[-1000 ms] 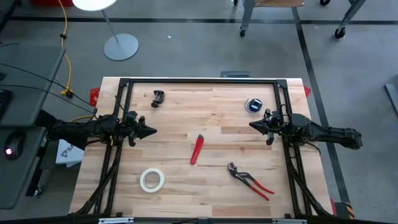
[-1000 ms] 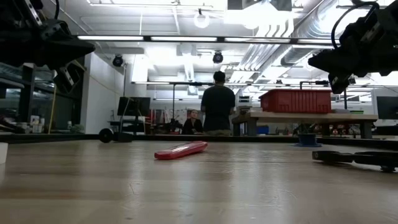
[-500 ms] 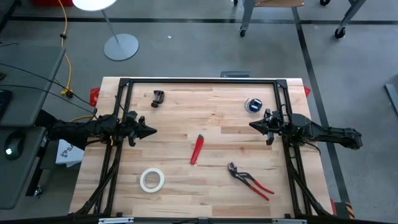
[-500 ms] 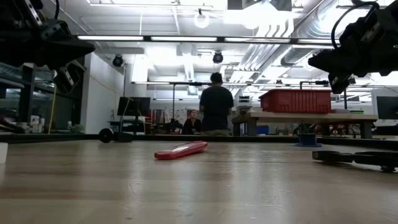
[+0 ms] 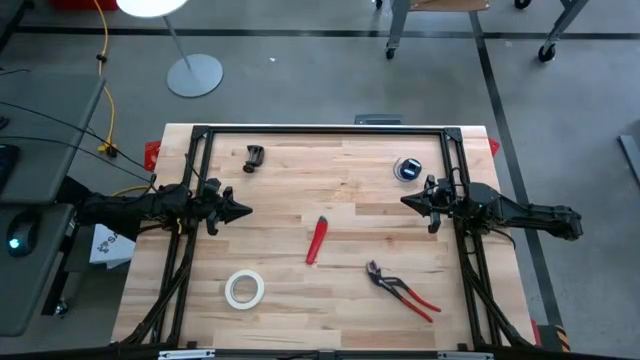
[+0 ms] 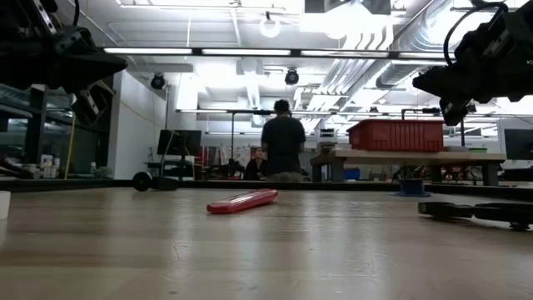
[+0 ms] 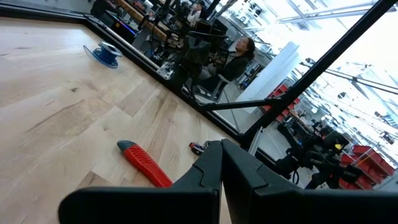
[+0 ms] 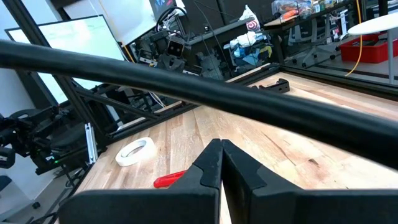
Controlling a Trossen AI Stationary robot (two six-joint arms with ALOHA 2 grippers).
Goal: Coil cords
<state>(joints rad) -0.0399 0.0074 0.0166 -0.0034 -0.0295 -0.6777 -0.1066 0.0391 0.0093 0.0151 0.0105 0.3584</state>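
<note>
At far left, left arm (image 5: pixel 130 208): hangs over the left edge of the worktop (image 5: pixel 340 190), tip aimed inward, jaws pressed tight together, holding nothing. Same place and pose as a second ago.

Next along, near the front: white tape roll (image 5: pixel 244 289), flat on the wood, untouched. Toward the back edge: small black clamp-like part (image 5: pixel 254 157), well apart from everything else.

Around the middle: red cutter (image 5: pixel 317 240), lying flat. Right of it, nearer the front: red-handled pliers (image 5: pixel 402 291).

Toward the back right: small black spool (image 5: pixel 407 169) with thin blue wire (image 7: pixel 104 53) on it, resting on the worktop just beside the frame rail and near the right arm's tip. A loose loop of wire sticks out beside the spool.

At far right, right arm (image 5: pixel 520 212): mirrors the left, raised clear of the wood, jaws closed on nothing.

Only change over the last second: person (image 6: pixel 283 146) in the room behind, moved slightly to the side. Nothing on the worktop moved, neither arm stirred.

For the task: looks not yet begun. Likely first move, as a judgement: right arm, nearest the spool, opening and reaching for it.
</note>
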